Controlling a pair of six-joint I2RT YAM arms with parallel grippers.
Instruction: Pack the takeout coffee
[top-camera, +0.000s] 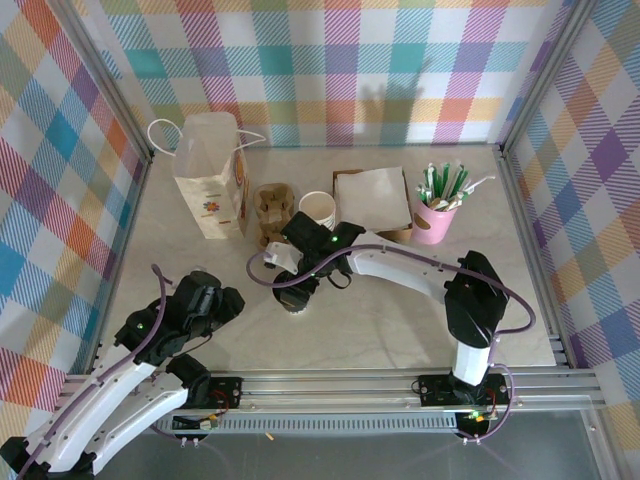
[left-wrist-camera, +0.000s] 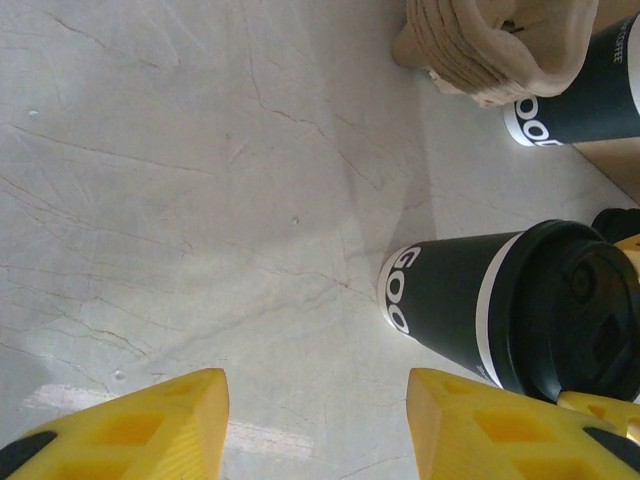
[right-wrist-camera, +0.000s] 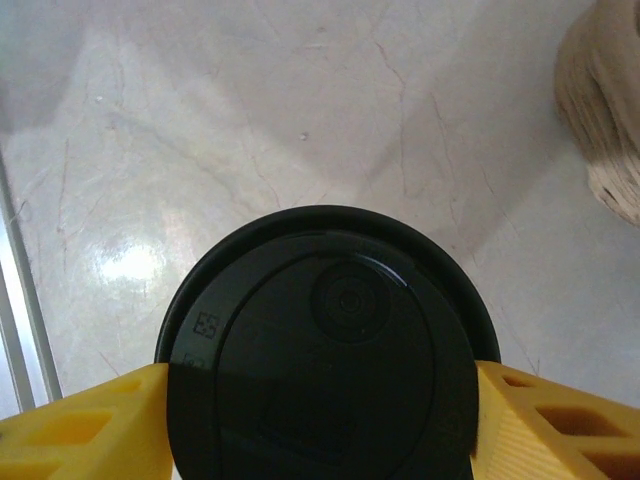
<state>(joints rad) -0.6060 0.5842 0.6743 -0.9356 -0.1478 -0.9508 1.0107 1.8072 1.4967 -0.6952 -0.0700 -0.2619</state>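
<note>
- The takeout coffee (left-wrist-camera: 470, 320) is standing upright on the counter (top-camera: 380, 330), just on the near side of the pulp cup carrier (top-camera: 272, 213), towards the arm bases.
- Its black lid is sitting on top, and the dark print on its side is showing large white letters.
- The right hand (right-wrist-camera: 322, 380) is hanging directly over the coffee, one yellow finger on each side of the lid.
- The lid is covering the inner faces of those fingers (right-wrist-camera: 90, 425), so I cannot tell whether they are pressing on the cup or only bracketing it.
- The left hand (left-wrist-camera: 318, 400) is hovering low over the counter, on the near side of the carrier and further left than the coffee.
- Its fingers are standing moderately wide apart, holding nothing, with bare counter showing between them.
- In the left wrist view the coffee is sitting past the left hand's fingertips and off to one side, apart from them.
- A paper bag (top-camera: 210, 180) with handles is standing upright just to the left of the carrier.
- A lidless white cup (top-camera: 318, 207) is standing just to the right of the carrier.
- A flat brown box (top-camera: 372, 198) is lying further right of the carrier, beyond the white cup.
- A pink cup (top-camera: 433, 222) holding green and white sticks is standing furthest right of the carrier.
</note>
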